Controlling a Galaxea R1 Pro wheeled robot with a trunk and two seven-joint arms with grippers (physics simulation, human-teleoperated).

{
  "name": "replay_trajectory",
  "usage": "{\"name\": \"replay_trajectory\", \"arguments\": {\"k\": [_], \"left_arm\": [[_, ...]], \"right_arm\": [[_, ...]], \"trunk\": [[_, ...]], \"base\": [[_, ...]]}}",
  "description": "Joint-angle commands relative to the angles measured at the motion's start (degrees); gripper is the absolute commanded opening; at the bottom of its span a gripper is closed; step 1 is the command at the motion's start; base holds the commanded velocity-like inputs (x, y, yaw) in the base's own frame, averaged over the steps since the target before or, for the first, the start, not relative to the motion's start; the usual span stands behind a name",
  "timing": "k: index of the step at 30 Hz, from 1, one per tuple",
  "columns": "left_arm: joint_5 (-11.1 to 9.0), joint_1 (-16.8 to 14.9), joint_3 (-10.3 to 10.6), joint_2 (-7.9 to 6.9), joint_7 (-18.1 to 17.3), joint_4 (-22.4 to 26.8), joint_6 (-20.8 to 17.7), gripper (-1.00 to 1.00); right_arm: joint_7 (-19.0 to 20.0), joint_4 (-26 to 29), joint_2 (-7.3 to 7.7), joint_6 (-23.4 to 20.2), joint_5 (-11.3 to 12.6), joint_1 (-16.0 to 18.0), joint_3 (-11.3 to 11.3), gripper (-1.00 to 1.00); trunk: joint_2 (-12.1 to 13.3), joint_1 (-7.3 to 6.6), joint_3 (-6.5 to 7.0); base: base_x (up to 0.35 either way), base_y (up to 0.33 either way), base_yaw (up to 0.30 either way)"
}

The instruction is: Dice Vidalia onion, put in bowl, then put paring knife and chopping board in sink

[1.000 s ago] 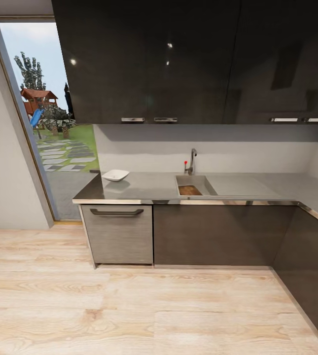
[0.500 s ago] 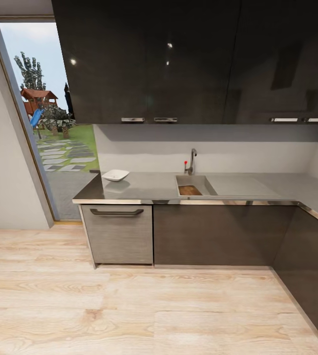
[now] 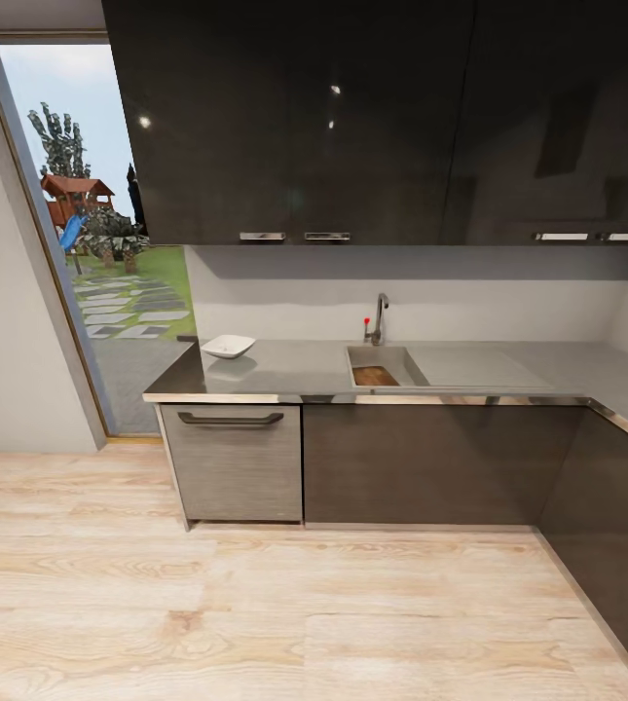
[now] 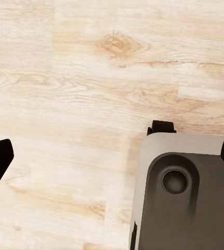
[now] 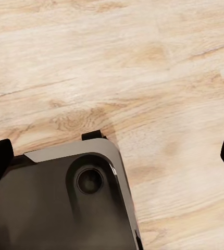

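Both grippers, left (image 4: 112,156) and right (image 5: 114,156), are held wide apart, empty, over the floor (image 3: 255,604); the board (image 3: 376,376) is seen in the sink (image 3: 406,362), the bowl (image 3: 228,346) at its 9 o'clock.

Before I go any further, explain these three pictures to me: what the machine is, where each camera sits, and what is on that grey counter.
This is a simulated wheeled robot with two arms. The wide picture comes from its head camera, standing back from a kitchen. On the long glossy grey countertop sits a shallow white square bowl. To its right is the grey steel sink with a chrome tap, and a dark brown wooden chopping board lies in the basin. The other two pictures come from cameras on the wrists, both looking down at the pale wooden floor and part of the robot's grey base. The left gripper and right gripper have their dark fingertips far apart and hold nothing.
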State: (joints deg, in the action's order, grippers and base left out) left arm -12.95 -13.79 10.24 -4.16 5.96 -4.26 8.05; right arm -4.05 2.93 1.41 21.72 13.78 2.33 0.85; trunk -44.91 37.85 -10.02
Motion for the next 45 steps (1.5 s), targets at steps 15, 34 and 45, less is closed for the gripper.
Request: {"name": "replay_trajectory", "arguments": {"k": [15,34,45], "left_arm": [[-0.46,-0.10,0.49,0.03,0.01,-0.23,0.38,1.00],[-0.45,-0.10,0.49,0.03,0.01,-0.23,0.38,1.00],[-0.42,-0.10,0.49,0.03,0.01,-0.23,0.38,1.00]], "right_arm": [[-0.08,-0.03,0.00,0.16,0.20,0.04,0.15,1.00],[-0.08,-0.03,0.00,0.16,0.20,0.04,0.14,1.00],[-0.08,-0.03,-0.01,0.16,0.20,0.04,0.18,1.00]], "trunk": [[-0.07,0.01,-0.08],[-0.07,0.01,-0.08],[-0.07,0.01,-0.08]], "base": [[0.000,0.000,0.000],[0.000,0.000,0.000],[0.000,0.000,0.000]]}}
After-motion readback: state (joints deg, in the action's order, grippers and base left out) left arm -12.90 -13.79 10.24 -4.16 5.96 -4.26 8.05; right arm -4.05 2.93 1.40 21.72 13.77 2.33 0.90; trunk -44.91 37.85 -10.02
